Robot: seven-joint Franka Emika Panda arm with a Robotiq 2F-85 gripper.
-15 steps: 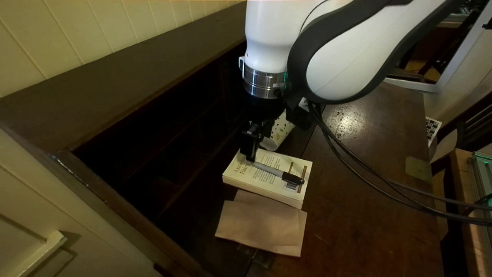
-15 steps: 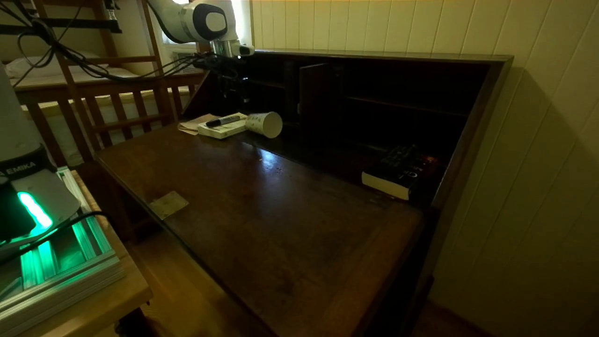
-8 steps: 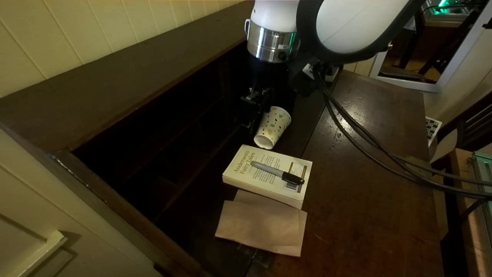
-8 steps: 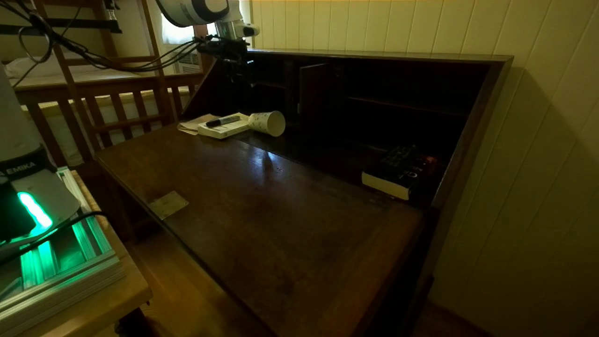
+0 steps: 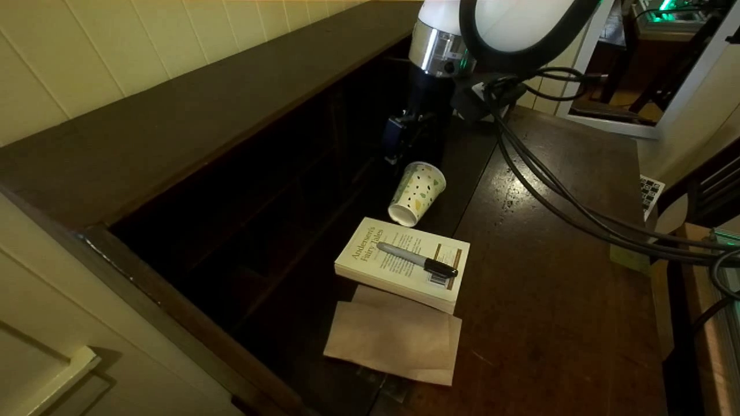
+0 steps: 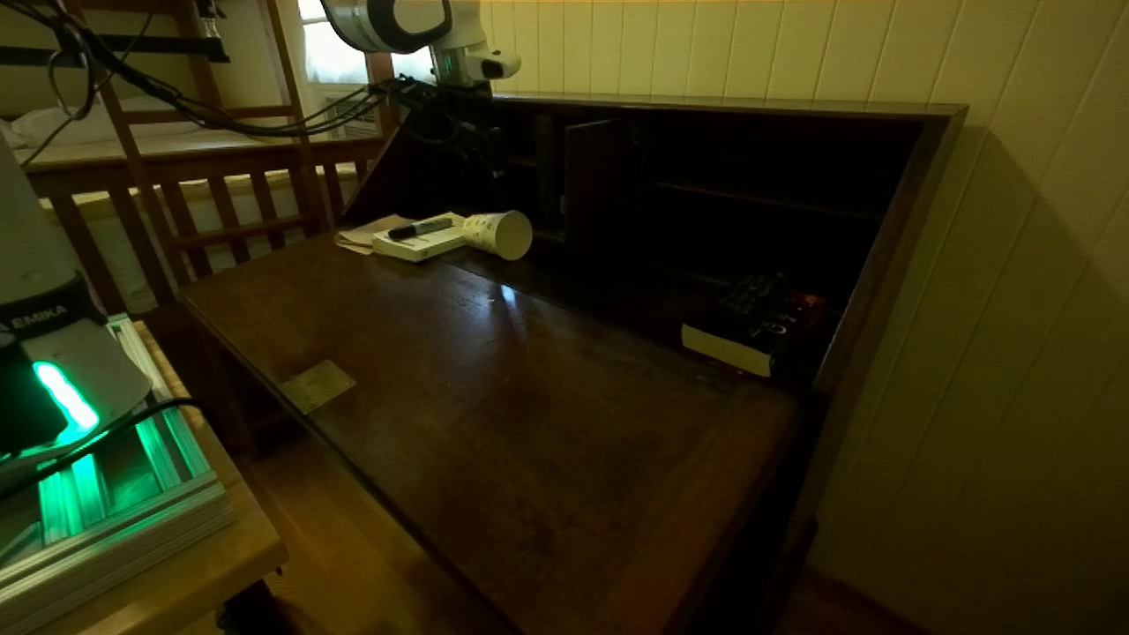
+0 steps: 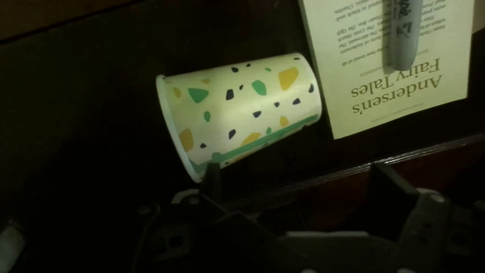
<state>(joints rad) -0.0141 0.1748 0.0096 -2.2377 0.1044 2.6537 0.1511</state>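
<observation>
Near the cup (image 7: pixel 246 110) lying on its side, the arm (image 5: pixel 514 26) hangs wrist-down with its pincer (image 7: pixel 296 165) spread wide.

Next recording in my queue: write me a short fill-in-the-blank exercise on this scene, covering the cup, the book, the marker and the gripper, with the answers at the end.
1. The patterned cup lies on its ____.
2. The marker resting on the book has a ____ cap.
3. The book's title reads Andersen's Fairy ____.
4. In the wrist view, the gripper holds nothing and its jaws stand ____.

Missing words, in order: side; black; Tales; open.
</observation>
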